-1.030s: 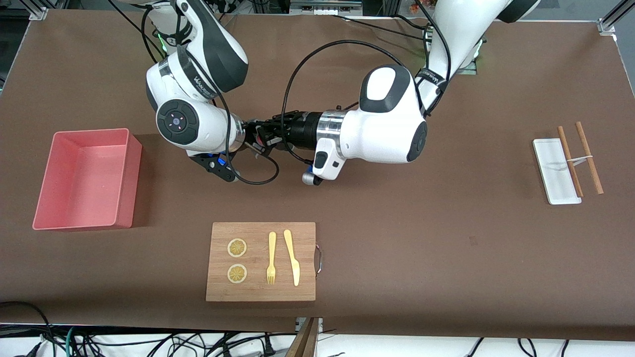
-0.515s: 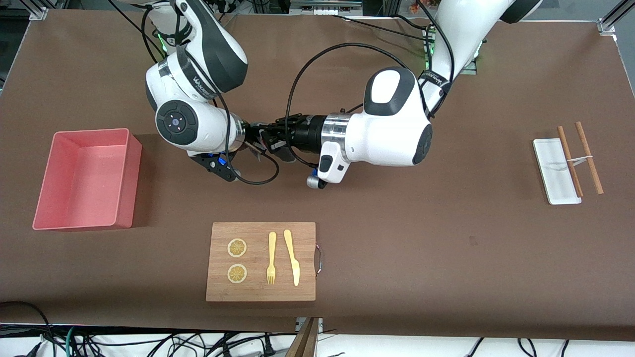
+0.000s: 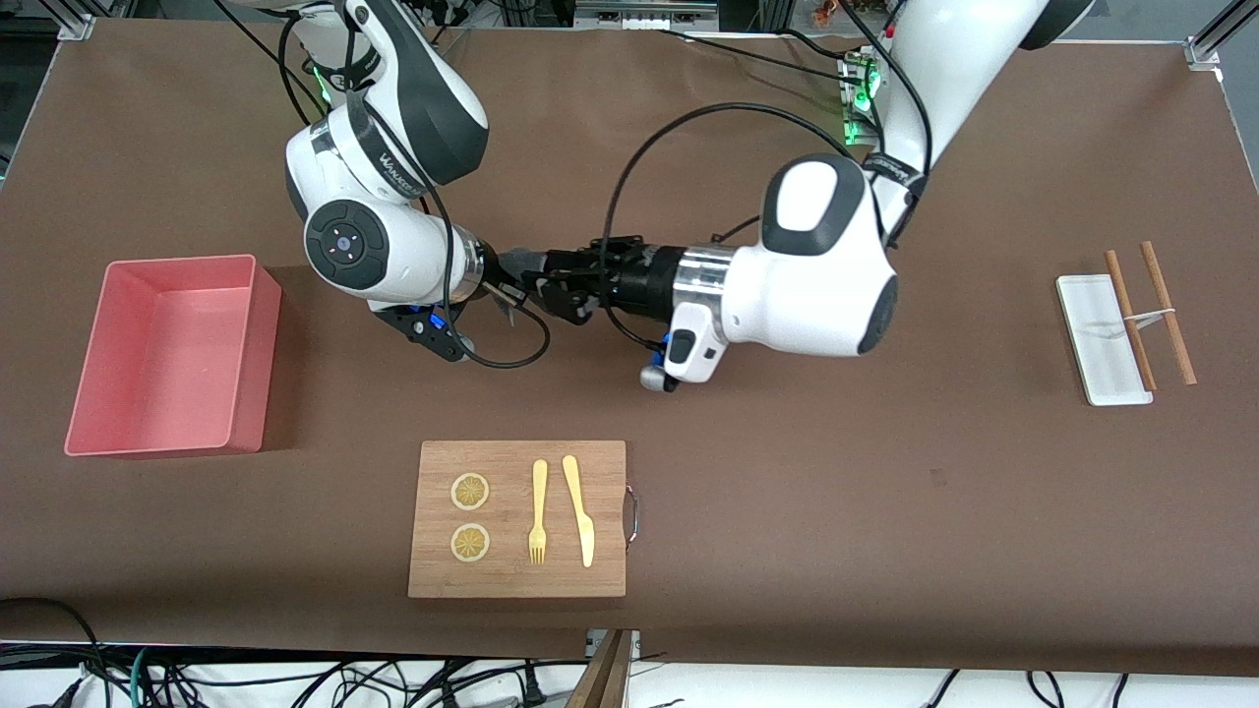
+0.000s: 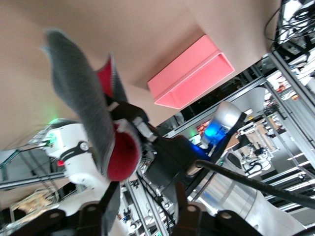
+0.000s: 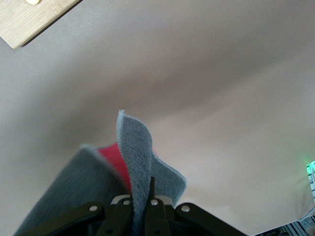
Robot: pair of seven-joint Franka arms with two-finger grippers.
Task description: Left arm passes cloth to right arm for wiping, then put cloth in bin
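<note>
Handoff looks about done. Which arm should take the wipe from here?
Right. The right gripper is shut on the cloth. The left gripper is open and off it. So the right arm should probably wipe, and it is also nearer the bin.

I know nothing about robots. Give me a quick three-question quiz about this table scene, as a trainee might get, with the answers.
1. Which gripper holds the cloth: A left, B right, C neither?
2. True or false: the pink bin has the cloth in it.
3. Fill in: the fork and knife lie on the wooden ____.

Key: 1 B, the right gripper is shut on it, while the left gripper has let go. 2 false. 3 cutting board.
</note>
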